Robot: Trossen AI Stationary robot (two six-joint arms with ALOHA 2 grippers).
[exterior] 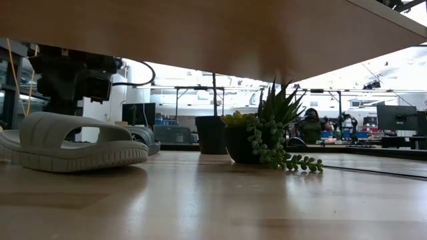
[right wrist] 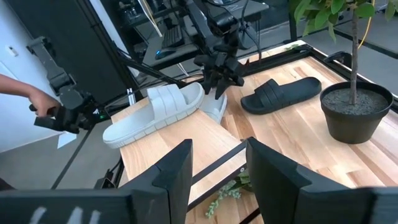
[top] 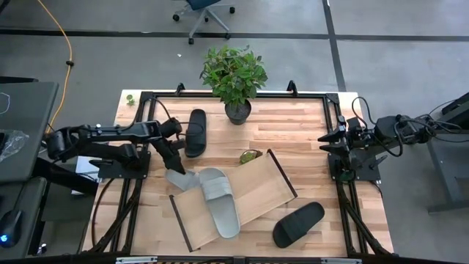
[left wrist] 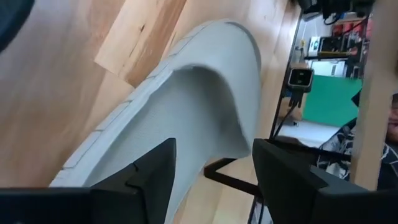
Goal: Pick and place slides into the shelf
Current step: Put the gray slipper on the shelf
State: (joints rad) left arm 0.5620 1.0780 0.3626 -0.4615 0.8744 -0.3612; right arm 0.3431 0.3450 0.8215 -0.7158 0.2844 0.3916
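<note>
One light grey slide (top: 220, 202) lies on the shelf (top: 260, 187), a light-wood tray with dark edges at mid-table. A second grey slide (top: 179, 180) lies at the shelf's left corner, beside the first. My left gripper (top: 174, 166) is open just over this slide's end (left wrist: 186, 155), one finger on either side. One black slide (top: 196, 132) lies at the far left, another (top: 299, 224) at the near right. My right gripper (top: 331, 144) hangs open above the table's right edge, with nothing between its fingers. My left gripper comes at the second grey slide from the table's left, slanting down, and its open fingers (left wrist: 149, 180) stand on either side of the slide's end. I cannot tell whether either finger touches it. The slide lies low, beside a dark bar (left wrist: 227, 174).
A potted plant (top: 234, 77) stands at the far middle, and a small succulent (top: 250, 155) sits by the shelf's far corner. A dark frame (top: 146, 99) borders the table. A person's hand (right wrist: 37, 99) shows beyond the table's near side.
</note>
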